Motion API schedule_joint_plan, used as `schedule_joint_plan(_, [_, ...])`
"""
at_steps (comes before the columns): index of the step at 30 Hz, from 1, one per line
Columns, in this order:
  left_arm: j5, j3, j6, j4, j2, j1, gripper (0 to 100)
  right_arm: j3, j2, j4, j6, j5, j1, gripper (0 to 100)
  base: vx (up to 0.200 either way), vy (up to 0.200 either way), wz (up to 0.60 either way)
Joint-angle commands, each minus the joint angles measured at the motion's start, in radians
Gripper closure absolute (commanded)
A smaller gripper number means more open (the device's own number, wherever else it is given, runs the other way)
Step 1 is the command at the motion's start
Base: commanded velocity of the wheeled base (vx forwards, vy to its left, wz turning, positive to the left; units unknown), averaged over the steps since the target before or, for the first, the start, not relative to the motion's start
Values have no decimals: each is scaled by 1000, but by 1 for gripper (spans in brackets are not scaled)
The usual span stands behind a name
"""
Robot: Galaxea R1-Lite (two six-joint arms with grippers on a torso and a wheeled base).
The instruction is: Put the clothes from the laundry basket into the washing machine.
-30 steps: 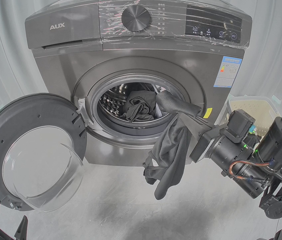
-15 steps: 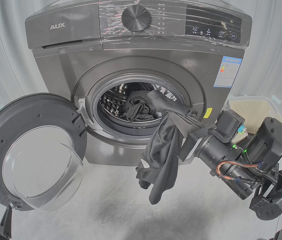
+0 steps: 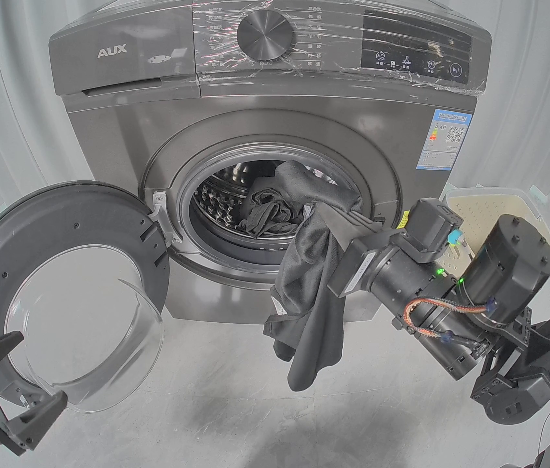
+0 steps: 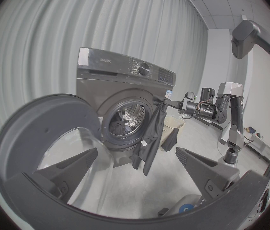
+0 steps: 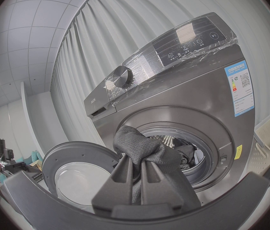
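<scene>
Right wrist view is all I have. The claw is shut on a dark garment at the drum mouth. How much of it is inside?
Observer: Very little. In the head view most of the garment hangs from the right claw outside the washing machine, down past the lower rim of the opening.
Operator: Is the left claw in the way?
Observer: No. The left claw is open, low beside the open door, apart from the garment.
</scene>
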Motion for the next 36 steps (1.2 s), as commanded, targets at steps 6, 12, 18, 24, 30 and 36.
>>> schedule_joint_plan(6, [55, -11, 4, -368, 600, -291, 0, -53, 7, 11, 10, 7, 5, 100, 0, 0, 0])
schedule_joint_plan(12, [57, -14, 4, -446, 736, -317, 0, -53, 3, 11, 10, 9, 6, 100, 0, 0, 0])
schedule_joint_plan(18, [57, -12, 4, -505, 821, -318, 0, -53, 3, 11, 10, 7, 6, 100, 0, 0, 0])
schedule_joint_plan(24, [57, -24, 4, -561, 905, -327, 0, -53, 3, 8, 10, 7, 6, 100, 0, 0, 0])
schedule_joint_plan(30, [57, -32, -4, -647, 1014, -355, 0, -54, 3, 6, 10, 7, 6, 100, 0, 0, 0])
schedule_joint_plan(36, [58, -64, -5, -747, 1164, -349, 0, -53, 3, 3, 10, 7, 8, 100, 0, 0, 0])
